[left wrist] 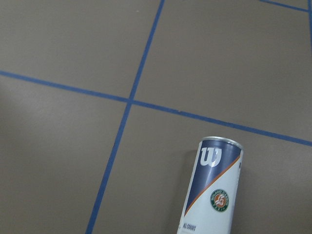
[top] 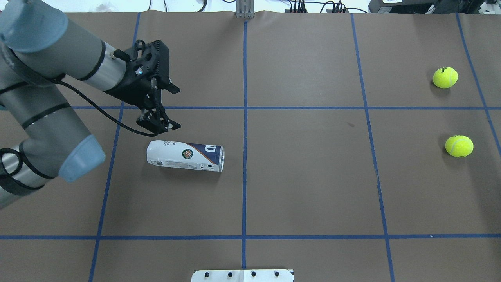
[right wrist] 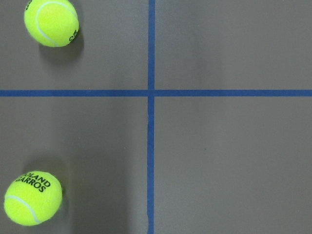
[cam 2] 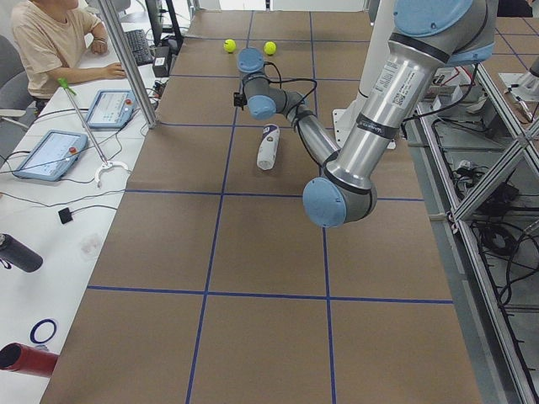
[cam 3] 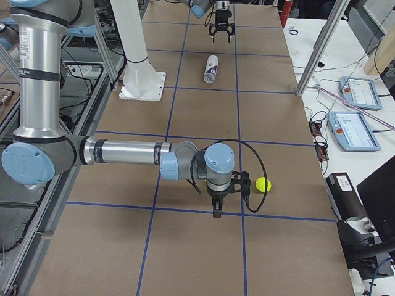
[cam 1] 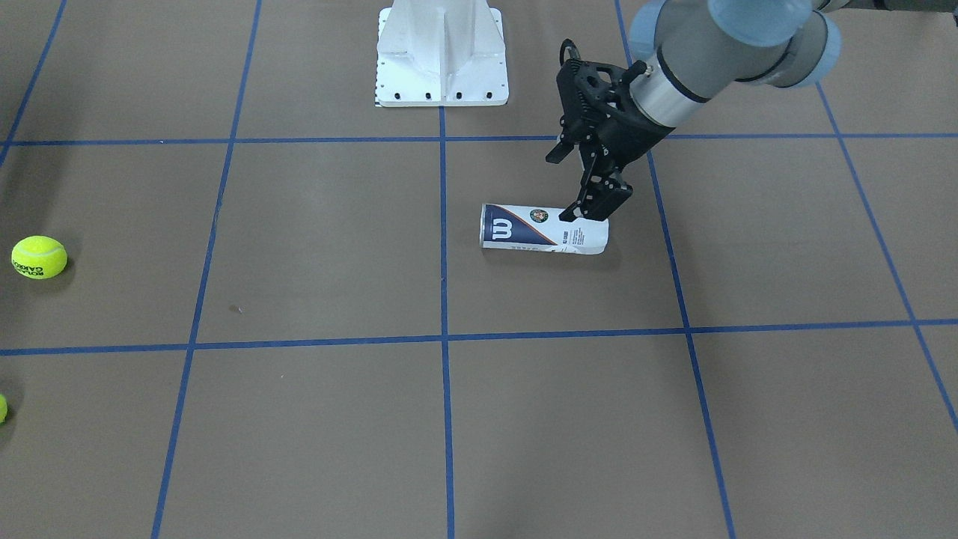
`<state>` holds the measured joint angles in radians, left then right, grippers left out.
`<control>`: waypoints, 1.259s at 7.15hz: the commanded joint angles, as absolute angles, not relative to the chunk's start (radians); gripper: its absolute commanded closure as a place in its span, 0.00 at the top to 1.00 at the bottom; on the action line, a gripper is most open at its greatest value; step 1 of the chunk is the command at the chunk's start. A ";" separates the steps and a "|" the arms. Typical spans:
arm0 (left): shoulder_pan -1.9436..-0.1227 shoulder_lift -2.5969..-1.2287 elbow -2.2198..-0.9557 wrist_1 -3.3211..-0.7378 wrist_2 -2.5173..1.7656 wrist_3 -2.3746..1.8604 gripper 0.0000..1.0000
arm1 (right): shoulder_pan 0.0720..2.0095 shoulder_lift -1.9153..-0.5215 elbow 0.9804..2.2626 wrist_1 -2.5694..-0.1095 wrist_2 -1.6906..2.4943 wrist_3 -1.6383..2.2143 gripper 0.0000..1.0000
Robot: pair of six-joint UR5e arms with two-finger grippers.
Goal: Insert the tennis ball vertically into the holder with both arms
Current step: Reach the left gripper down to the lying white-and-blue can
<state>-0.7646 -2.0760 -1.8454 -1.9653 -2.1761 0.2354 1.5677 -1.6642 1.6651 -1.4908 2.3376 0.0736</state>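
The holder (top: 186, 155) lies on its side on the brown table, its silver-rimmed end toward the table's middle; it also shows as holder (cam 1: 542, 229) and holder (left wrist: 213, 190). My left gripper (top: 166, 107) hovers just beyond the holder's white end, open, with nothing between its fingers, and shows again as the left gripper (cam 1: 580, 183). Two yellow tennis balls (top: 445, 77) (top: 459, 146) rest far off on the right side and fill the left edge of the right wrist view (right wrist: 51, 22) (right wrist: 33, 197). My right gripper (cam 3: 229, 198) hangs near one ball (cam 3: 263, 184); it is open.
A white flanged pedestal (cam 1: 441, 60) stands at the robot's base. Blue tape lines grid the table. A person (cam 2: 50, 42) sits at a side desk with tablets beyond the table's far long edge.
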 commanded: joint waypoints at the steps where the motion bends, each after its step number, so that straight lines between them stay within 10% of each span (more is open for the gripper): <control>1: -0.553 -2.088 -1.845 -2.002 -1.866 0.229 0.99 | 1.568 -1.670 1.664 -1.491 2.351 0.074 0.99; 2: -0.505 -2.103 -1.841 -2.003 -1.861 0.174 0.72 | 1.568 -1.680 1.664 -1.491 2.356 0.074 0.99; 4: -0.500 -2.103 -1.848 -2.019 -1.861 0.126 0.99 | 1.568 -1.684 1.664 -1.491 2.356 0.074 0.99; 9: -0.506 -2.040 -1.835 -2.003 -1.865 0.322 1.00 | 1.568 -1.690 1.666 -1.489 2.355 0.075 0.99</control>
